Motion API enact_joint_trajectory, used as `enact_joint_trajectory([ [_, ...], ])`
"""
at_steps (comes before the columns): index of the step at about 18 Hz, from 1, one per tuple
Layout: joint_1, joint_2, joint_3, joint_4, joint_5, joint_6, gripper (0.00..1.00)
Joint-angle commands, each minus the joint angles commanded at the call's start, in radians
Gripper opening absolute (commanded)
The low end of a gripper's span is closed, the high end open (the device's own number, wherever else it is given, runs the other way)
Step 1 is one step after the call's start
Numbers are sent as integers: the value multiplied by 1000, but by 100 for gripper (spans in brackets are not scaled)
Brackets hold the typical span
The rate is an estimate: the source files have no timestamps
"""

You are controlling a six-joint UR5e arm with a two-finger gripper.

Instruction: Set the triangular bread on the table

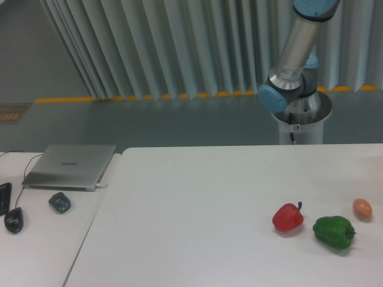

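The hand is out of frame: you see only the arm [297,52], its silver tube rising at a slant from the blue-capped joint above the pedestal base [301,116] behind the far edge of the worktop [197,215]. You cannot tell whether the hand is spread or pressed together.

The triangular bread does not show anywhere in this view, so you cannot tell where it is.

On the worktop, toward the right near corner, note three items in a loose row:
- a red pepper [288,217], stem up;
- a green pepper [333,232], just beside the red one, nearer the front edge;
- a small orange-brown egg-shaped item [362,208], near the right border, apart from both peppers.

To the left stands a narrower desk [42,251] carrying a closed laptop [70,165], a dark mouse [14,219] and a small dark object [59,202].
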Motion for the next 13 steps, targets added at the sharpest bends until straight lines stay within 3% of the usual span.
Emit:
enact_joint_trajectory([
  [8, -23, -35, -6, 74, -34, -54, 97],
  [13, -34, -46, -9, 80, -32, -57, 96],
])
